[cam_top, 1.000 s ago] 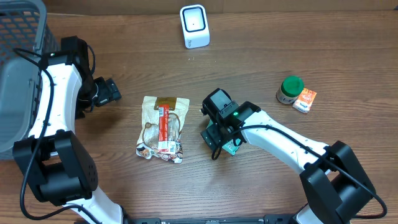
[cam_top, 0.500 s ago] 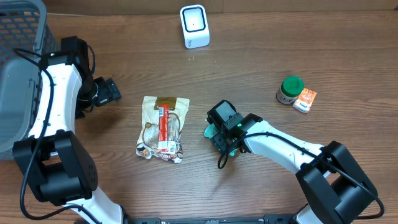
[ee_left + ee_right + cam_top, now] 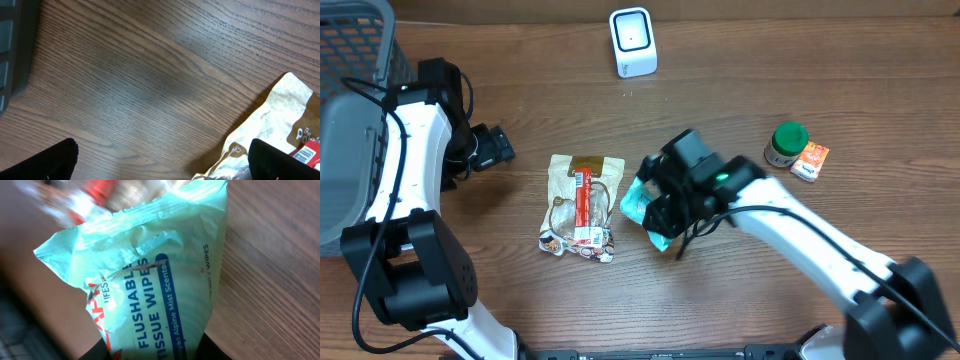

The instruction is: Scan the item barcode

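The right end effector (image 3: 665, 208) has swung up and to the left since a second ago, and the wipes pack (image 3: 640, 203) goes with it! Its fingers (image 3: 216, 347) are clamped on the pack's lower end. The pack juts out ahead of them, close to the snack bag (image 3: 582, 205). The scanner (image 3: 632, 42) sits well beyond on the surface (image 3: 740, 60). The left end effector (image 3: 492, 147) hovers with its jaws spread wide apart.
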Robot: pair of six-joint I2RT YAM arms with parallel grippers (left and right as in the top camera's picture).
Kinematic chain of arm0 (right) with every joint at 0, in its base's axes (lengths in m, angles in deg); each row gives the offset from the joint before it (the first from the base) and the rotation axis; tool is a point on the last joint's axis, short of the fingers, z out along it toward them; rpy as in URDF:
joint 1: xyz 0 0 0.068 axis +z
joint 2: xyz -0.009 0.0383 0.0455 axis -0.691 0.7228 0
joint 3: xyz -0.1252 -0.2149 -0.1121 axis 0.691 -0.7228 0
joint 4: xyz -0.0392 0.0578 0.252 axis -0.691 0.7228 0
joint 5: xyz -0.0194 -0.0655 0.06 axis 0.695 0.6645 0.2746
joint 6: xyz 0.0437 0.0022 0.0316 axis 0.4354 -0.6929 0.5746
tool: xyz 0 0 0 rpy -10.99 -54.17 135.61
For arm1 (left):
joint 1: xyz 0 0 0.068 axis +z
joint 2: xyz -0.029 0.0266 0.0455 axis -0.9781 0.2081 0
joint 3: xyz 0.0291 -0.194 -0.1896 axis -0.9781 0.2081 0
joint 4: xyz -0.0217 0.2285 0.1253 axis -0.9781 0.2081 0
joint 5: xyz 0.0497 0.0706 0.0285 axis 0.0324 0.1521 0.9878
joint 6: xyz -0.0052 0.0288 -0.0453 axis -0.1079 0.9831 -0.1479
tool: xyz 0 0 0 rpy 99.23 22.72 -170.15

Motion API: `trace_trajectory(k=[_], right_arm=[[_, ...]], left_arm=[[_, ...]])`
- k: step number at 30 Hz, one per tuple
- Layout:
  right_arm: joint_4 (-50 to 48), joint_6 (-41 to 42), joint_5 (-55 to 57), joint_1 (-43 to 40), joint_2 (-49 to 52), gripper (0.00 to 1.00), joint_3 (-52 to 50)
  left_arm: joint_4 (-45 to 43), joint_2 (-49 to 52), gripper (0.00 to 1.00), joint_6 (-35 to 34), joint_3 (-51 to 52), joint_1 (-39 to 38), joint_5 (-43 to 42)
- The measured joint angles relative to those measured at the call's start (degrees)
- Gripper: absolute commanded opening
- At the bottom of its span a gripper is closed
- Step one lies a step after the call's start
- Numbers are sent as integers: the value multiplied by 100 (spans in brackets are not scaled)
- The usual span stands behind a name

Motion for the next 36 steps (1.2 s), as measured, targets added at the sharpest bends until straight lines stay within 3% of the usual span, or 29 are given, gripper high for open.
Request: trace_trajectory(k=[8, 17, 30, 36], right_arm=[[219, 2, -3364, -1853, -466, 25, 109], [164, 0, -5668, -2275, -466, 24, 109], [70, -4, -6188, -2275, -466, 24, 109], [157, 22, -4999, -2275, -466, 25, 111]], left_arm=[[-2, 0, 100, 2, 0, 0, 0], [-2, 0, 100, 0, 0, 0, 0], [-2, 0, 100, 2, 0, 0, 0], [-2, 0, 100, 0, 0, 0, -2]])
